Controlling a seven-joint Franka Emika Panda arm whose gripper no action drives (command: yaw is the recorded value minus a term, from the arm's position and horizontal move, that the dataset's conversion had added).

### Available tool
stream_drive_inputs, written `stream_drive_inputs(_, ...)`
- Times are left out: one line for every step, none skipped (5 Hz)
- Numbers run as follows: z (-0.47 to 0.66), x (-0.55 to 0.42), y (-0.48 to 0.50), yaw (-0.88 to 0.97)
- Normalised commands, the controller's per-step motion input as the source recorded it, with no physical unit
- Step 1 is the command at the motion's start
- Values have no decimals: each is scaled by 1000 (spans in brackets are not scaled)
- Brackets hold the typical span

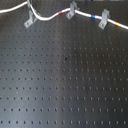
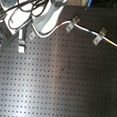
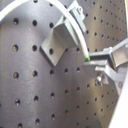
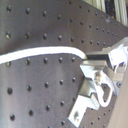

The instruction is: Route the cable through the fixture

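Note:
The cable [image 1: 50,18] is a white cord with red, blue and yellow bands that runs along the far edge of the board. The fixture [image 1: 30,20] is the grey bracket nearest the first exterior view's left, and the cable passes close by its upper end. My gripper [image 2: 20,43] hangs beside the fixture [image 2: 32,35] and is out of frame in the first exterior view. In both wrist views the cable [image 3: 75,27] [image 4: 45,50] arcs over to my gripper [image 3: 92,62] [image 4: 93,67] and passes between the fingers, which look shut on it. The fixture [image 3: 59,37] sits just behind the cable. I cannot tell whether the cable lies between its prongs.
Two near-identical grey clips [image 1: 71,10] [image 1: 105,18] stand further along the cable, and it runs through or against them. They also show in the second exterior view [image 2: 73,23] [image 2: 100,36]. The black perforated board [image 1: 65,80] fills the foreground. The arm's body and dark hoses [image 2: 33,10] fill the second exterior view's upper left.

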Motion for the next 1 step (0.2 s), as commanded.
stream_drive_inputs(540, -115, 144, 143)
